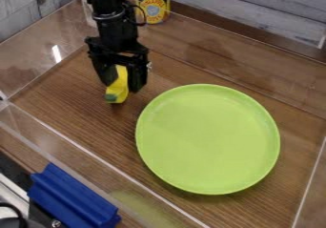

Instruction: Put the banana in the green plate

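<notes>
Camera view: the banana (116,85) lies on the wooden table (76,127), just left of the green plate (208,136) and apart from its rim. Its long axis runs roughly toward and away from the viewer, slightly slanted, the near tip pointing down-left. The gripper (118,77) hangs straight over it, pointing down, its two black fingers closed in with one on each side of the fruit, so they span its short width. Both fingers touch the peel. Lifting the banana and carrying it to the plate looks like the step ahead; the plate waits to the right.
</notes>
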### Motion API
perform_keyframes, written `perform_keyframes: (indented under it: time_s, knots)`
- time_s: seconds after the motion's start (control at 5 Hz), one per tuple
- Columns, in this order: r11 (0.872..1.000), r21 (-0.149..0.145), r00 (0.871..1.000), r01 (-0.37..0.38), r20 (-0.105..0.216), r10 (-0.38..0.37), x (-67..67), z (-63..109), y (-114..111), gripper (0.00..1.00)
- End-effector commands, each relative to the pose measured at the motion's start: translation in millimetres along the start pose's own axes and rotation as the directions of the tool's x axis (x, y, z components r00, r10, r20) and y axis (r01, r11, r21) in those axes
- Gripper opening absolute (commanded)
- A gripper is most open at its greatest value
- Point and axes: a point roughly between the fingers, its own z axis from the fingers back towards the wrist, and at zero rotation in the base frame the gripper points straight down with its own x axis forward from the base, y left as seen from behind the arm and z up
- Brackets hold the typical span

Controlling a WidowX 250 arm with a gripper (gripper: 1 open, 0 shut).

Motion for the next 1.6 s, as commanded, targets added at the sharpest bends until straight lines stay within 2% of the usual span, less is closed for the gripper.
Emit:
perform_keyframes:
  time_s: [0.0, 0.2, 0.4, 0.8, 1.0, 1.2, 1.4]
  knots:
    - [1.0, -0.007, 1.0, -0.004, -0.004, 0.004, -2.8, -3.8, 4, 1.0]
    - [1.0, -0.01, 1.0, -0.001, -0.002, 0.001, -2.2, -7.2, 4, 0.0]
    - [1.0, -0.002, 1.0, 0.001, -0.003, -0.001, -3.0, -2.6, 2, 0.0]
    - [0.999, 0.036, 1.0, 0.003, 0.001, -0.003, -7.6, 27.9, -12, 0.0]
    - [0.999, 0.053, 1.0, 0.001, 0.024, -0.002, -12.2, 60.4, -30, 0.0]
    - [0.999, 0.054, 0.999, 0.003, 0.033, -0.005, -21.6, 87.6, -56, 0.0]
    - [0.999, 0.047, 0.999, 0.016, 0.032, -0.018, -34.1, 102.0, -80, 0.0]
